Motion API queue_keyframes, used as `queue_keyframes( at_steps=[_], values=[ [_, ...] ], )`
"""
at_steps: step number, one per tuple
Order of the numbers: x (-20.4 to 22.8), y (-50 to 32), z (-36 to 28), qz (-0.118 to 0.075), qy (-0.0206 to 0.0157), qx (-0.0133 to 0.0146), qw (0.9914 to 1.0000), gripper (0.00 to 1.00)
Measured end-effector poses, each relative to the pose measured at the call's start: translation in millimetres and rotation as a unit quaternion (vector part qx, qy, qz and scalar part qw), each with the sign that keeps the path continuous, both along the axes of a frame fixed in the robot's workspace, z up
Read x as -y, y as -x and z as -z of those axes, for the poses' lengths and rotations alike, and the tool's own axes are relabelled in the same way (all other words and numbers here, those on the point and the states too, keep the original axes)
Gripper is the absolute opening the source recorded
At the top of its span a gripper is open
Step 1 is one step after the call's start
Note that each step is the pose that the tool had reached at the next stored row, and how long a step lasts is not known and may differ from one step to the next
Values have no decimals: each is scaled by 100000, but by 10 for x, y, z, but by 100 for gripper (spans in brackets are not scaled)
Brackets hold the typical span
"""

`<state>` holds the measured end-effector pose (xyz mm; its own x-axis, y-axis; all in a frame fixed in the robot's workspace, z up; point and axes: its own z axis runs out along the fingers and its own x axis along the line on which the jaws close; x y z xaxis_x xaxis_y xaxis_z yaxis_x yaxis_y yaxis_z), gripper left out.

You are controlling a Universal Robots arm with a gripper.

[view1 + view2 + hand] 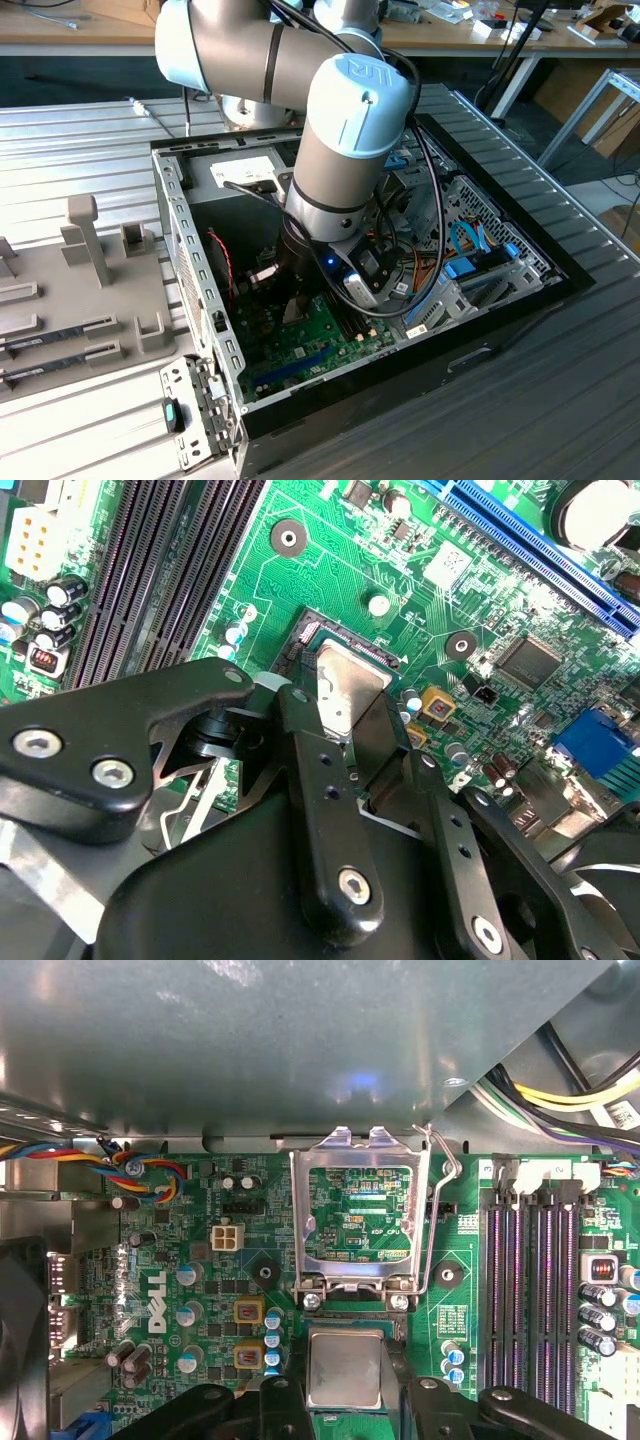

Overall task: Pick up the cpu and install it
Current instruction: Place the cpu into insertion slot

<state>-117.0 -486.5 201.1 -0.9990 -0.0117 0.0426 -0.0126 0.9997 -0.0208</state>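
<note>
metal bench [70, 140]; gripper [345, 705] holds cpu [345, 1365] at socket [303, 645]

The tool [346, 1385] clasps the cpu [345, 1360] beside the open socket frame [301, 1220].

We count one cpu [345, 1360], one hand [345, 1378], one motherboard [200, 1260], one raised metal socket frame [301, 1220], four long memory slots [530, 1290] side by side, two yellow square components [248, 1311] and one open computer case [200, 290].

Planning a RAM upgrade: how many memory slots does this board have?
4 memory slots, side by side beside the open socket frame, all empty. The hand holding the cpu covers part of the board, so others may be hidden.
</note>
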Motion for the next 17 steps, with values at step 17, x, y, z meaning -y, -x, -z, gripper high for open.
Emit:
queue_keyframes(
  at_steps=[17],
  values=[
    [15, -16, -34, -2, -5, 4, 100000, 39]
  ],
)
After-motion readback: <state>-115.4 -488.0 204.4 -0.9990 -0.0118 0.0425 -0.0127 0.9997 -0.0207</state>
